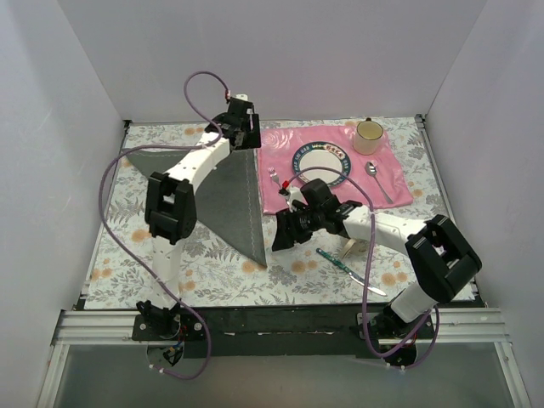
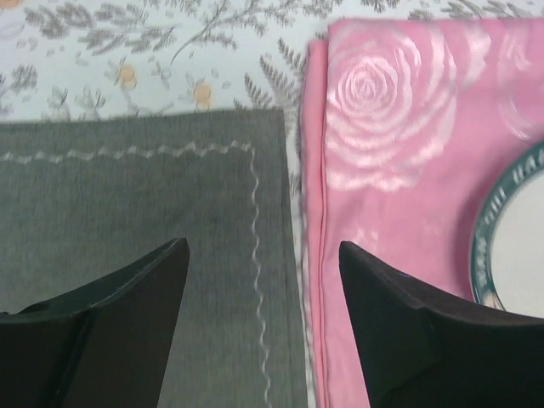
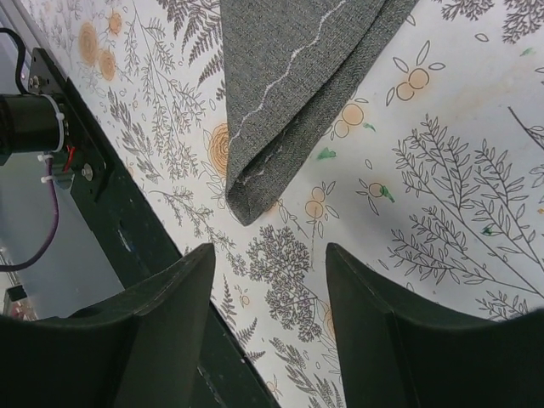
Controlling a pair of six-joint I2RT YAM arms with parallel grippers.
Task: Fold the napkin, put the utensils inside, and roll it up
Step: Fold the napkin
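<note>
The dark grey napkin [image 1: 223,197] lies folded into a triangle on the floral tablecloth, its near tip pointing at the front edge. My left gripper [image 1: 246,140] hovers open over the napkin's far right corner [image 2: 127,195], beside the pink mat [image 2: 399,127]; nothing sits between its fingers. My right gripper [image 1: 282,234] is open and empty just right of the napkin's near tip [image 3: 255,191]. A fork [image 1: 274,178] and a spoon [image 1: 376,178] lie on the pink mat. A green-handled knife [image 1: 344,263] lies on the tablecloth under the right arm.
A plate [image 1: 321,157] and a cup [image 1: 368,134] rest on the pink mat [image 1: 399,183] at the back right. The black front rail [image 3: 127,229] runs close to my right gripper. White walls close in the table on three sides.
</note>
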